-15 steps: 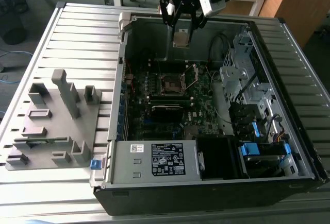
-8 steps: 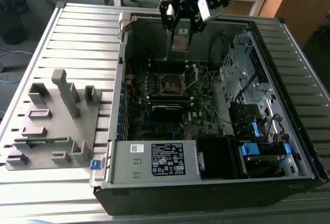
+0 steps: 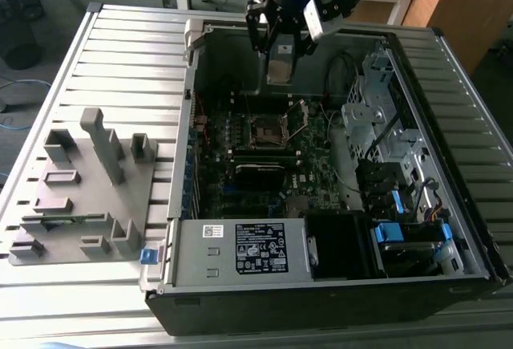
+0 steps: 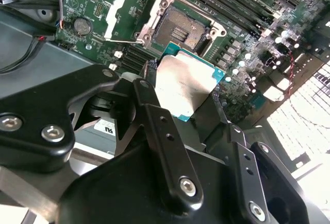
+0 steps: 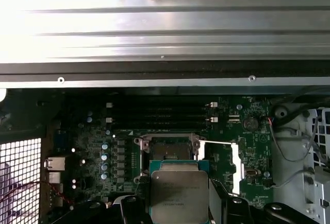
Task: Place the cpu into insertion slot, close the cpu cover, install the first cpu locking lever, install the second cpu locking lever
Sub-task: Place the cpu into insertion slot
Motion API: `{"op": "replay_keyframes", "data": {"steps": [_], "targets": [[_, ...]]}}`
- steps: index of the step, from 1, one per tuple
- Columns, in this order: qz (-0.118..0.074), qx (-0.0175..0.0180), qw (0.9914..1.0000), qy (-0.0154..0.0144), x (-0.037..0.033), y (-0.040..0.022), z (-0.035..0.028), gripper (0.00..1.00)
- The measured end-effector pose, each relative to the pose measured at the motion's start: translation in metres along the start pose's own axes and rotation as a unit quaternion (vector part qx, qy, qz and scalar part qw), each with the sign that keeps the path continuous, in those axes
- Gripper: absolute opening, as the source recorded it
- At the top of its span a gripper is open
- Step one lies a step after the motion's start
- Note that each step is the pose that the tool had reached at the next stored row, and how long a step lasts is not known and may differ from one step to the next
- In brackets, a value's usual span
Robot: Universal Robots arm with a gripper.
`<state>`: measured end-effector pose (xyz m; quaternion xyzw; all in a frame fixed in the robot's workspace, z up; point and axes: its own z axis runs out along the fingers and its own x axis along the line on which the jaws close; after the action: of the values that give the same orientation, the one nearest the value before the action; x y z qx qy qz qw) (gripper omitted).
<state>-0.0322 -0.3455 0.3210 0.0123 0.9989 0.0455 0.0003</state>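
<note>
My claw (image 4: 183,100) pinches the cpu (image 4: 186,82) by two opposite edges, its dull silver top facing both wrist cameras. The chip hangs over the insertion slot (image 4: 181,27) without touching it — the socket's dark centre lies bare. In the second wrist view the cpu cover (image 4: 114,14) is swung open just beside the slot, with a thin wire lever (image 4: 124,41) running along the cover's edge. The first wrist view adds the long black memory slots (image 5: 157,115) on the green board just beyond the insertion slot. The exterior view gives the wider setting — the open computer case (image 3: 183,164) around the slot on a ribbed metal table (image 3: 120,60), and a grey fixture plate (image 3: 80,196) well away from the slot, outside the case on the exterior view's left.
</note>
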Motion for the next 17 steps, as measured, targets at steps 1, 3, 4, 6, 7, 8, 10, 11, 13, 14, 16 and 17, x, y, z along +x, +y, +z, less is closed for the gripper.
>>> {"op": "replay_keyframes", "data": {"steps": [1, 3, 4, 6, 7, 8, 10, 11, 13, 14, 16, 17], "targets": [[0.0, 0.0, 1.0, -0.0005, 0.0003, -0.0001, 0.0009, 0.54], [0.0, 0.0, 1.0, -0.0008, 0.0004, -0.0002, 0.0015, 0.54], [0.0, 0.0001, 1.0, -0.0007, 0.0004, -0.0002, 0.0015, 0.54], [0.0, -0.0001, 1.0, -0.0008, 0.0004, -0.0002, 0.0017, 0.54], [0.0, -0.0001, 1.0, -0.0008, 0.0004, -0.0002, 0.002, 0.54], [0.0, -0.0002, 1.0, -0.0009, 0.0005, -0.0002, 0.0024, 0.54], [0.0, -0.0001, 1.0, -0.0011, 0.0005, -0.0004, 0.0042, 0.54], [0.0, -0.0001, 1.0, -0.0012, 0.0005, -0.0005, 0.0055, 0.54], [0.0, -0.0001, 1.0, -0.0015, 0.0006, -0.0008, 0.0083, 0.54], [0.0, -0.0001, 1.0, -0.0017, 0.0006, -0.0009, 0.0098, 0.54], [0.0, -0.0001, 1.0, -0.0021, 0.0007, -0.0012, 0.0124, 0.54], [0.0, -0.0001, 1.0, -0.0023, 0.0008, -0.0013, 0.0137, 0.54]]}}
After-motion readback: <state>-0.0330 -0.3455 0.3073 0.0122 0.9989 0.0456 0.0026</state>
